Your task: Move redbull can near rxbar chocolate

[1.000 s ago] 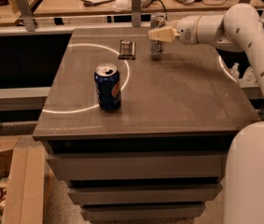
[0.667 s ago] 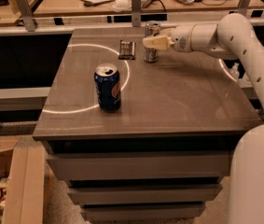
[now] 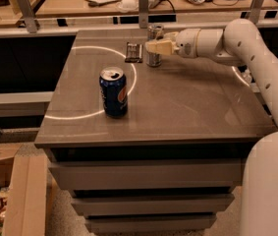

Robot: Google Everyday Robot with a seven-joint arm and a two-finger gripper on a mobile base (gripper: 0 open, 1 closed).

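Note:
The redbull can (image 3: 153,56), slim and silver-grey, stands upright at the far side of the table. My gripper (image 3: 155,46) reaches in from the right and is opening around the can's middle. The rxbar chocolate (image 3: 133,52), a flat dark bar with pale stripes, lies just left of the can, a small gap between them.
A wider dark-blue Pepsi can (image 3: 113,92) stands nearer the front left of the grey table (image 3: 178,107), inside a white circle line. A wooden rail with posts (image 3: 143,6) and a cluttered desk lie behind. My white arm (image 3: 256,58) spans the right side.
My gripper has carried the redbull can leftward along the far edge, from well right of the rxbar chocolate to right beside it.

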